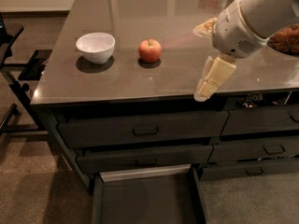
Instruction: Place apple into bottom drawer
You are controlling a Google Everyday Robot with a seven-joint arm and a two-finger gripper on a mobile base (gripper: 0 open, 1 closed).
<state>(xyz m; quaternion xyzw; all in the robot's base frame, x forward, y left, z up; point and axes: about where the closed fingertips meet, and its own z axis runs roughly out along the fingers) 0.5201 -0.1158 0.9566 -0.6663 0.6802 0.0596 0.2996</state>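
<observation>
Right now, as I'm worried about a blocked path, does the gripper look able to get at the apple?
Probably yes. The gripper hangs at the front edge of the countertop, to the image right of the apple, with nothing standing between them. The white bowl sits on the apple's other side, out of the way.

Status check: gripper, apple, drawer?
Gripper at countertop front edge, right of apple, holding nothing. Apple on countertop. Bottom drawer open. White bowl left of apple, off path.

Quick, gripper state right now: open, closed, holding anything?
Gripper: open; it hangs at the countertop's front edge, right of the apple, which sits apart from it on that countertop.
</observation>
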